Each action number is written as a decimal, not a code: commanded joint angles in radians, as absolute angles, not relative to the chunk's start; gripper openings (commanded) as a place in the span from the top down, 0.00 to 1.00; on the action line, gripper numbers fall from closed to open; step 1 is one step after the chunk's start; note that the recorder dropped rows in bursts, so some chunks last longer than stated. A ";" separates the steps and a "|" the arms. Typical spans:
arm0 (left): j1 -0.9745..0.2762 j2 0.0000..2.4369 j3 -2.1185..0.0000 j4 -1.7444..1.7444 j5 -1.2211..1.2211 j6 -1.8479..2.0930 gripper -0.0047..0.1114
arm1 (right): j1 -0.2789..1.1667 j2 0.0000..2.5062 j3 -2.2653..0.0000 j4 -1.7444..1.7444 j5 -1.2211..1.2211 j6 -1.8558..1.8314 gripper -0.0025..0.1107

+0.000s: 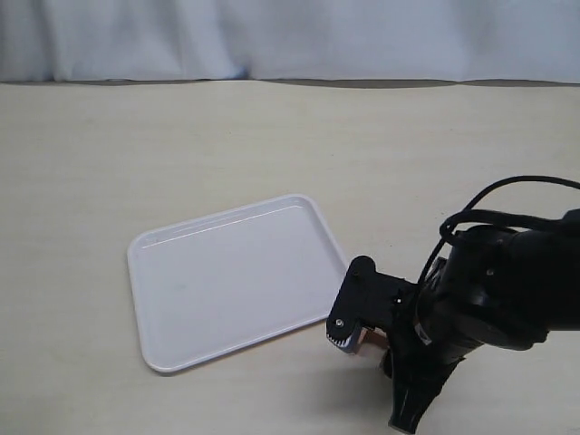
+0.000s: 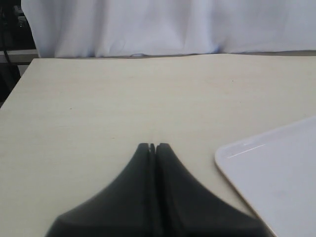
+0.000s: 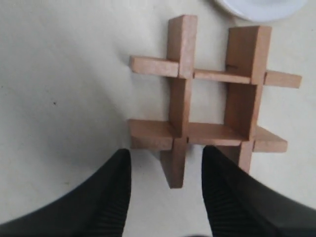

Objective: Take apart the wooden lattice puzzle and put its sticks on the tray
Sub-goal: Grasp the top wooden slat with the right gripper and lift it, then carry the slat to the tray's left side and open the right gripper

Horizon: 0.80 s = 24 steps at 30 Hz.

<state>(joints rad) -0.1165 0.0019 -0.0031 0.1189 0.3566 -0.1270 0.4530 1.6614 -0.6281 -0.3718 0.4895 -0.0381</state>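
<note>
Right wrist view shows the right gripper [image 3: 168,160] with its jaws spread wide and gripping nothing. One protruding end of the small reddish-brown wooden lattice puzzle [image 3: 183,94] sits between them, without clear contact. The puzzle lies assembled on the pale worktop [image 1: 181,145], just beside a corner of the flat white rectangular plastic tray [image 1: 227,272]. The left gripper [image 2: 153,146] has its jaws pressed together, empty.

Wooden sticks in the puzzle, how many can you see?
4, interlocked on the table: two parallel sticks crossed by two more, one end reaching between the open right fingers. None seems hidden.
</note>
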 commanded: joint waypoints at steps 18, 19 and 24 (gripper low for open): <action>-0.116 0.000 0.000 0.120 0.348 -0.129 0.96 | 0.456 1.587 -0.651 -0.425 0.579 -0.059 0.94; -0.116 0.000 0.000 0.120 0.348 -0.129 0.96 | 0.456 1.576 -0.651 -0.427 0.579 -0.059 0.94; -0.116 0.000 0.000 0.120 0.348 -0.129 0.96 | 0.456 1.471 -0.651 -0.428 0.543 -0.038 0.94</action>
